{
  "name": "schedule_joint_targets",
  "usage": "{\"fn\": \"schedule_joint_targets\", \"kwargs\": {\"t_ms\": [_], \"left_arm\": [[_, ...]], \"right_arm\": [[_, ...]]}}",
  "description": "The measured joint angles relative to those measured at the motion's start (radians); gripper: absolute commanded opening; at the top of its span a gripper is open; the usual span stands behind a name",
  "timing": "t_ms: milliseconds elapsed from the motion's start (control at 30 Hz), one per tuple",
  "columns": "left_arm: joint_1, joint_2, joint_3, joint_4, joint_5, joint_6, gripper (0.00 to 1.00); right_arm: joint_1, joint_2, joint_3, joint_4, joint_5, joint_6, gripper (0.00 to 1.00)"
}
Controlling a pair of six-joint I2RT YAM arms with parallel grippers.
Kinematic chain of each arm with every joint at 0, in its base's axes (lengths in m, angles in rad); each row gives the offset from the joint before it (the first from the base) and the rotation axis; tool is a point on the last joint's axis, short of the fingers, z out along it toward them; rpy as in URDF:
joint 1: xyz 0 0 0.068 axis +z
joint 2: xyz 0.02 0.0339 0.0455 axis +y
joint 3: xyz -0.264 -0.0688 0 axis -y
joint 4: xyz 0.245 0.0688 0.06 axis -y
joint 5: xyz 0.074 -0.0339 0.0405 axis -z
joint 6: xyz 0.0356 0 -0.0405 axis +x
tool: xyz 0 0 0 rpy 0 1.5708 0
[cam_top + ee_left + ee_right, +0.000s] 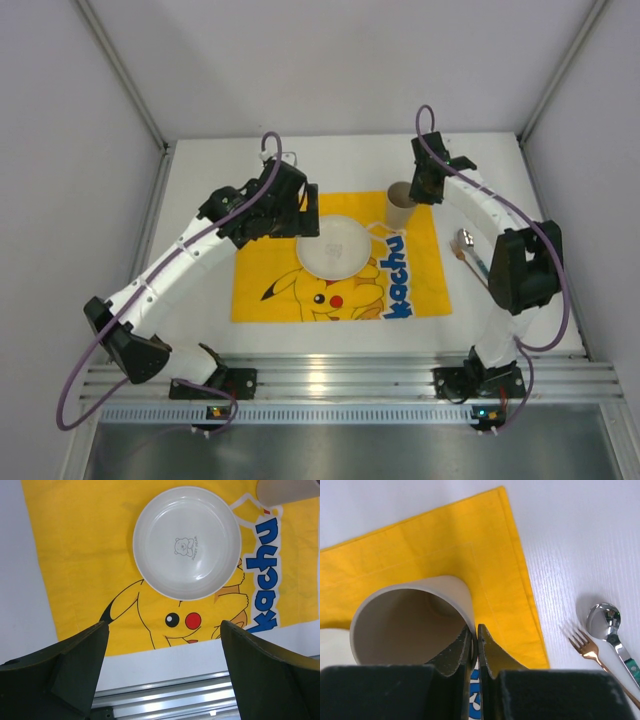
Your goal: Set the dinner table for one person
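The right gripper (476, 639), arm reaching far forward, pinches the wall of the beige cup (410, 615) at the far right corner of the yellow mat (420, 550). The left gripper (164, 630) hangs wide open above the white plate (187, 542) on the mat. Blue lettering (265, 575) on the mat reads "kachu". The dinner table (200, 190) lies under the mat.

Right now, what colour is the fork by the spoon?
Rose-gold; the fork shows best in the right wrist view.

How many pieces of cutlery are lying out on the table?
2: a fork and a spoon, side by side on the bare white table, just right of the yellow mat. More could be hidden beneath the right arm.
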Motion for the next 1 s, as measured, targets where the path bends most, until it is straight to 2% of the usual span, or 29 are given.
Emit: {"fn": "schedule_joint_targets", "kwargs": {"t_ms": [33, 67, 133, 167, 200, 233, 433, 567, 700, 833, 1000], "left_arm": [[0.000, -0.002, -0.003, 0.000, 0.000, 0.001, 0.98], [0.000, -0.002, -0.006, 0.001, 0.000, 0.003, 0.98], [0.000, -0.002, -0.014, 0.002, 0.004, 0.004, 0.98], [0.000, -0.002, -0.019, 0.002, 0.006, 0.005, 0.98], [0.000, -0.002, -0.023, 0.004, 0.010, 0.007, 0.98], [0.000, -0.002, -0.025, 0.006, 0.013, 0.008, 0.98], [0.000, 0.004, -0.048, 0.044, 0.032, 0.021, 0.98], [0.000, 0.004, -0.091, 0.093, 0.042, 0.025, 0.98], [0.000, 0.001, -0.179, 0.158, 0.068, 0.025, 0.98], [0.000, -0.005, -0.263, 0.208, 0.098, 0.021, 0.98], [0.000, -0.014, -0.343, 0.266, 0.134, 0.011, 0.98]], "right_arm": [[0.001, 0.000, -0.001, 0.007, -0.002, 0.002, 0.07], [0.001, 0.000, -0.001, 0.008, -0.002, 0.003, 0.31], [0.001, 0.000, -0.003, 0.012, -0.003, 0.012, 0.55], [0.002, 0.000, -0.008, 0.013, -0.005, 0.010, 0.75], [0.002, 0.000, -0.009, 0.009, -0.006, 0.011, 0.83], [0.002, 0.000, -0.009, 0.004, -0.007, 0.005, 0.97], [-0.006, -0.027, 0.020, -0.058, 0.015, -0.016, 1.00], [-0.057, -0.167, -0.079, -0.066, 0.007, -0.023, 1.00], [-0.261, -0.346, -0.315, -0.050, -0.054, -0.002, 0.98], [-0.480, -0.372, -0.495, -0.055, -0.114, 0.018, 0.96], [-0.579, -0.330, -0.524, -0.056, -0.173, 0.021, 0.95]]}}
